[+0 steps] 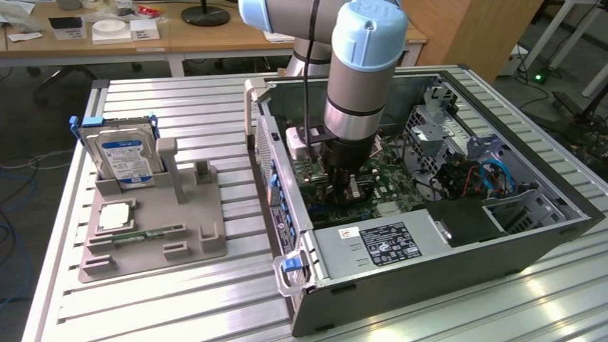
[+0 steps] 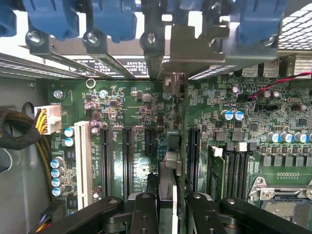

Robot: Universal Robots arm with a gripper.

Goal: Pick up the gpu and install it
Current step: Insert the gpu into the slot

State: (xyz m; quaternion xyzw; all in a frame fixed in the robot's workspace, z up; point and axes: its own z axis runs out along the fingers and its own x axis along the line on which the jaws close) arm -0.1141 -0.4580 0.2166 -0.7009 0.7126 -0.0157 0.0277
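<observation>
In the wrist view the gripper (image 2: 167, 204) is nearest, its two black fingers (image 2: 144, 214) closed on the gpu (image 2: 169, 161) — the thin card is seen edge-on, standing upright between them and running away over the green motherboard (image 2: 131, 122). The card lies in line with the expansion slots, with the black slots (image 2: 127, 161) on one side and another black slot (image 2: 193, 156) on the other; whether it is fully seated cannot be told. Its metal bracket (image 2: 174, 83) meets the case's rear slot openings under the blue retaining clips (image 2: 114, 19).

In the exterior view the arm (image 1: 361, 92) reaches straight down into the open computer case (image 1: 418, 271), beyond the power supply (image 1: 380, 246). Farther toward the exterior view's left, a grey parts holder (image 1: 156, 228) carries the hard drive (image 1: 124, 160) — upright, blue-labelled.
</observation>
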